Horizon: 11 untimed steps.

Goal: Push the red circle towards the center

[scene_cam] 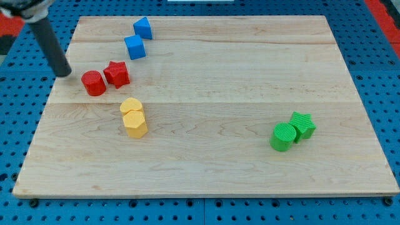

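The red circle (94,83) is a short red cylinder at the board's left side. A red star (117,74) sits just to its right and a little toward the view's top, touching or nearly touching it. My tip (64,74) rests on the board a short way left of the red circle, slightly toward the top, with a small gap between them. The dark rod slants up to the view's top-left corner.
Two blue blocks (142,28) (135,47) stand near the top, left of centre. Two yellow blocks (131,106) (135,124) touch each other below the red ones. A green cylinder (282,137) and green star (303,125) sit at the lower right. The wooden board (212,169) lies on a blue pegboard.
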Tool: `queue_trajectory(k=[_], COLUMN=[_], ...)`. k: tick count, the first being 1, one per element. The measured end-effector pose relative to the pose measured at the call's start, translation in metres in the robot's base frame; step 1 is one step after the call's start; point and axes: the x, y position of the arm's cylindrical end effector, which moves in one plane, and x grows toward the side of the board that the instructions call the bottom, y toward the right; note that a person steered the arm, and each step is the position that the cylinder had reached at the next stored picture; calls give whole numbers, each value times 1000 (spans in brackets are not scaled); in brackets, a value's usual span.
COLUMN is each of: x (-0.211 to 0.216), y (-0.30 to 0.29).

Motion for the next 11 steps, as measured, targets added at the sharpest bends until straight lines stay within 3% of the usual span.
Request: queue_trajectory(k=[2, 3, 4, 5, 6, 9, 10, 11], x=[60, 48, 4, 2, 19, 56, 48, 10], y=[32, -37, -3, 65, 96, 124, 172, 220])
